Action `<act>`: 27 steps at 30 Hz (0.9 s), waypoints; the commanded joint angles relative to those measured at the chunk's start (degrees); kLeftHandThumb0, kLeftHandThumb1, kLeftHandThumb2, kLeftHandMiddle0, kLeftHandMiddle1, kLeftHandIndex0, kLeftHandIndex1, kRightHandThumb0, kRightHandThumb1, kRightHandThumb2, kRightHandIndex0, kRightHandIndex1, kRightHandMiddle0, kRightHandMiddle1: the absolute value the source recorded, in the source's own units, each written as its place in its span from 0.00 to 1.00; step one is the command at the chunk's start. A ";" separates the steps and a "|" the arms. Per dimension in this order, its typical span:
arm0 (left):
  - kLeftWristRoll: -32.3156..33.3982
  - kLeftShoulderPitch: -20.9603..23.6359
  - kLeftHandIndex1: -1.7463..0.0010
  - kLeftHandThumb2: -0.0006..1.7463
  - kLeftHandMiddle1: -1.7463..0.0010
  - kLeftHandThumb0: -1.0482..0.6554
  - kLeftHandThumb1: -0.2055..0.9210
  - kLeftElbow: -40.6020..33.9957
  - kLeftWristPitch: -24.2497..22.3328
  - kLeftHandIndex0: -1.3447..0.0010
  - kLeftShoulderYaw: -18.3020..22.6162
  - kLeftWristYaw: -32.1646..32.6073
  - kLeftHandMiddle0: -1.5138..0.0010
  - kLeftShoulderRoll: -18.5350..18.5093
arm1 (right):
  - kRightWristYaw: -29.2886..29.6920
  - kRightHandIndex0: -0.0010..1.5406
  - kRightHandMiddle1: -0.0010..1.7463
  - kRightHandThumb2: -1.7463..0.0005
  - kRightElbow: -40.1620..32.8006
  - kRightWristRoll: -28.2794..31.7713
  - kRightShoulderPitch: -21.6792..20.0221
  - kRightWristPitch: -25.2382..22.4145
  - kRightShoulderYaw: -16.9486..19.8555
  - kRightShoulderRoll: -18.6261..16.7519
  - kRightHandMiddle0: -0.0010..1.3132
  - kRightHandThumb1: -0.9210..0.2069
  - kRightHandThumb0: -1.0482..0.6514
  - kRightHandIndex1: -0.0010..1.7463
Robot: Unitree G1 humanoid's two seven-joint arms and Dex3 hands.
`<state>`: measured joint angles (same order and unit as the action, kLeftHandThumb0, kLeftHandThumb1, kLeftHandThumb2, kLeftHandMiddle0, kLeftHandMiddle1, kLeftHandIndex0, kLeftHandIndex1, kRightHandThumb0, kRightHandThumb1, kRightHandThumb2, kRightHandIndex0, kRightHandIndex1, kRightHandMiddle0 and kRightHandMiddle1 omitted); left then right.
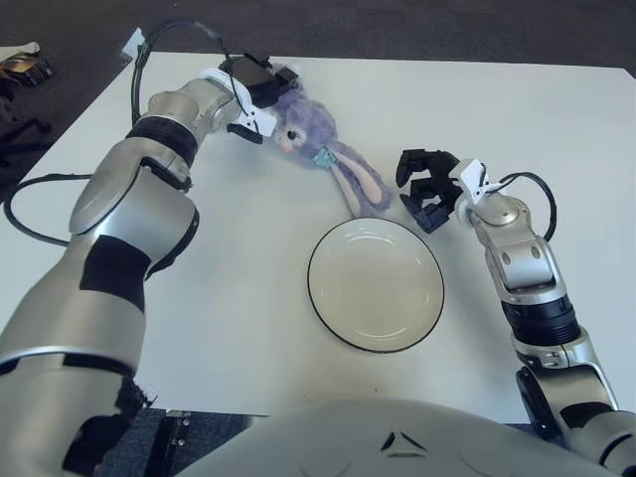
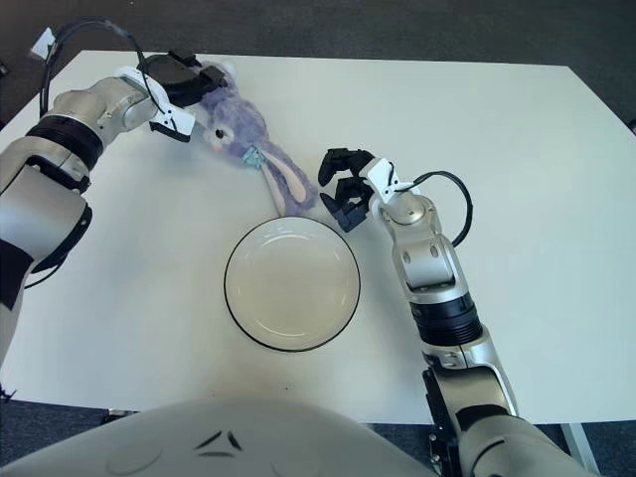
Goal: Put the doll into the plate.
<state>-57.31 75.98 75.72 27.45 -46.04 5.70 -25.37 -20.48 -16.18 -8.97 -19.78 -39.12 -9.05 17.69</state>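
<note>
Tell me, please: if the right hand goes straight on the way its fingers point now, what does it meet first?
Probably the doll: the right hand, nearly closed, points left toward its long ears beside the plate. Height is unclear, so it might pass above.

A white desk (image 1: 248, 328) fills most of the view, with dark grey carpeted floor (image 1: 397, 30) beyond its far edge.
</note>
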 commanded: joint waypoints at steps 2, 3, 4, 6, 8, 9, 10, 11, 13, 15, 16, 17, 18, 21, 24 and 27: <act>-4.17 1.48 0.70 0.61 0.81 0.42 0.32 0.57 -2.21 1.00 -3.82 1.55 1.00 0.57 | -1.01 0.60 1.00 0.04 -2.55 0.64 1.35 0.64 0.04 1.40 0.50 0.86 0.62 0.92; -4.52 1.57 0.71 0.61 0.81 0.42 0.32 0.63 -2.43 1.00 -4.15 1.83 1.00 0.56 | -1.04 0.60 1.00 0.04 -2.82 0.71 1.45 0.55 0.04 1.36 0.50 0.86 0.62 0.92; -4.65 1.61 0.71 0.61 0.82 0.42 0.32 0.69 -2.50 1.00 -4.29 2.01 1.00 0.54 | -1.01 0.60 1.00 0.04 -2.96 0.74 1.49 0.46 0.00 1.33 0.50 0.85 0.62 0.92; -5.19 1.73 0.72 0.61 0.82 0.42 0.33 0.80 -3.04 1.00 -4.83 2.61 0.99 0.65 | -0.91 0.60 1.00 0.04 -3.43 1.09 1.98 0.69 0.29 1.16 0.50 0.86 0.62 0.91; -5.99 1.83 0.73 0.61 0.83 0.41 0.33 0.92 -4.26 1.00 -5.55 3.52 0.99 0.86 | -0.68 0.61 1.00 0.03 -3.97 1.85 2.79 1.79 0.82 0.60 0.51 0.87 0.62 0.91; -6.33 1.85 0.73 0.61 0.83 0.42 0.33 0.98 -4.87 1.00 -5.87 3.94 0.99 0.96 | -0.60 0.62 1.00 0.03 -4.19 2.22 3.14 2.38 1.04 0.36 0.51 0.87 0.62 0.91; -6.86 1.89 0.74 0.61 0.83 0.42 0.34 1.06 -5.66 1.00 -6.36 4.52 0.98 1.15 | -0.59 0.62 1.00 0.03 -4.40 2.60 3.50 3.10 1.24 0.20 0.52 0.88 0.62 0.90; -7.20 1.90 0.75 0.61 0.83 0.42 0.34 1.12 -6.13 1.00 -6.69 4.94 0.98 1.23 | -0.54 0.62 1.00 0.03 -4.52 2.79 3.69 3.52 1.25 0.07 0.52 0.88 0.62 0.90; -8.38 1.99 0.77 0.61 0.84 0.44 0.34 1.33 -7.58 1.00 -7.86 5.95 0.98 1.69 | -0.67 0.63 1.00 0.02 -4.94 3.58 4.05 3.76 1.53 -0.34 0.52 0.89 0.62 0.90; -8.97 2.03 0.79 0.62 0.85 0.46 0.34 1.52 -8.33 1.00 -8.46 6.50 0.98 1.94 | -0.64 0.63 1.00 0.02 -5.46 4.11 4.38 3.73 1.68 -0.63 0.53 0.90 0.62 0.89; -9.29 1.99 0.80 0.63 0.86 0.47 0.34 1.67 -8.92 1.00 -8.79 6.84 0.98 2.17 | -0.54 0.64 1.00 0.02 -6.06 4.38 4.80 3.88 1.70 -0.77 0.53 0.90 0.62 0.89; -9.51 1.96 0.81 0.63 0.87 0.49 0.34 1.78 -9.35 1.00 -9.04 7.09 0.98 2.35 | -0.46 0.64 1.00 0.01 -6.49 4.59 5.10 4.00 1.71 -0.86 0.54 0.91 0.62 0.89; -10.02 1.87 0.81 0.64 0.87 0.50 0.34 1.99 -10.36 1.00 -9.52 7.57 0.98 2.77 | -0.40 0.64 1.00 0.01 -7.11 4.82 5.65 4.68 1.79 -0.91 0.54 0.92 0.62 0.89; -11.15 1.65 0.82 0.66 0.89 0.54 0.33 2.41 -12.48 1.00 -10.66 8.89 0.98 3.51 | -0.26 0.65 1.00 0.00 -8.25 5.08 6.70 6.51 1.82 -0.89 0.55 0.92 0.62 0.89; -13.38 0.93 0.77 0.67 0.89 0.57 0.33 2.65 -15.29 1.00 -12.70 13.55 0.95 3.64 | -0.21 0.65 1.00 0.00 -8.92 4.86 7.74 9.61 1.69 -0.55 0.55 0.93 0.62 0.89; -14.55 -0.45 0.71 0.68 0.88 0.58 0.33 2.75 -17.65 1.00 -13.72 19.85 0.93 3.50 | -1.10 0.65 1.00 0.00 -9.44 6.02 8.52 10.93 2.09 -0.54 0.55 0.93 0.62 0.89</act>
<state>-70.32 76.87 78.09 12.39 -58.46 19.70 -22.01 -21.07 -24.62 -4.31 -12.42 -29.96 -7.83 16.79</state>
